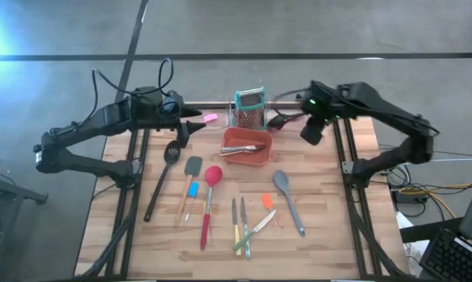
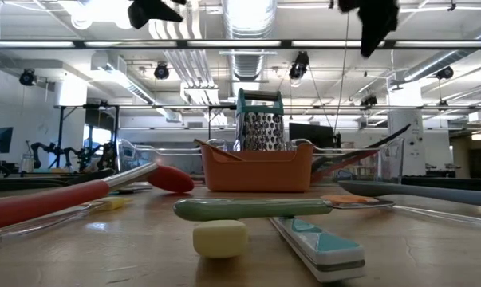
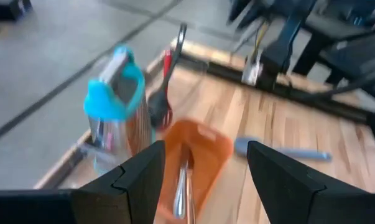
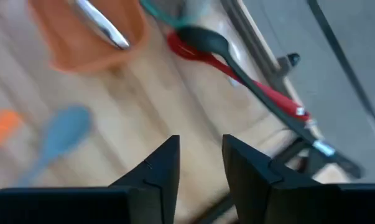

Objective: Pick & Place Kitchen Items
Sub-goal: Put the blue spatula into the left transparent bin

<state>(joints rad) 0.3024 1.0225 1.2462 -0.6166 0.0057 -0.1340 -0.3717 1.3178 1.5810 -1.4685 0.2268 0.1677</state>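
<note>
While hanging above the back of the bench (image 1: 322, 235), left end effector (image 1: 190, 127) open and empty, just left of the teal-framed grater (image 1: 250, 110); right end effector (image 1: 311, 131) also raised at the back right, fingers (image 4: 162, 168) narrowly parted with nothing between them

Red-orange bin (image 1: 247, 149) in front of the grater, holding metal utensils (image 1: 239, 148). Behind and right of the bin, near the bench's back edge: black spoon (image 4: 207, 40) lying over a red utensil (image 4: 262, 87)

Spread across the bench in front of the bin, left to right: black slotted spatula (image 1: 162, 178), grey spatula (image 1: 189, 184), small blue scraper (image 1: 192, 190), red spoon (image 1: 209, 200), yellow-handled knife (image 1: 236, 225), green-handled knife (image 1: 255, 229), orange scraper (image 1: 267, 201), grey spoon (image 1: 288, 200)

Small pink scraper (image 1: 210, 118) near the back edge, beside the left end effector
</note>
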